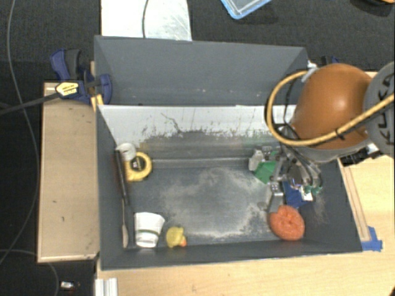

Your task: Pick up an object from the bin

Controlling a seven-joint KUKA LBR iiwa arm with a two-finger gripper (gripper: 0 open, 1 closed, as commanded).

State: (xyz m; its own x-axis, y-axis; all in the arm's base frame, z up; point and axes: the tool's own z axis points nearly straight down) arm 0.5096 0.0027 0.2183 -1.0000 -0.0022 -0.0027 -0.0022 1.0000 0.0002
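The arm's orange cover [330, 103] loomed at right. Below it the gripper [276, 197], its grip impossible to tell, sat just beside an orange ball [288, 223] at lower right, between green [264, 172] and blue pieces [297, 197].

1. The one camera stood above the grey bin [203, 73] and looked down into it, a little from one side and not straight from the top.
2. Because of this tilt, the far wall showed as a broad grey face, while the near wall was almost edge-on.
3. The bin floor [210, 190] lay near the middle of the picture, and all four sides of the rim were inside it.
4. The camera was at a moderate distance: the whole bin fitted in, with a margin of the surroundings around it.
5. The arm [386, 113] entered from the right side, and its orange cover [330, 103] hid the far right corner of the bin.
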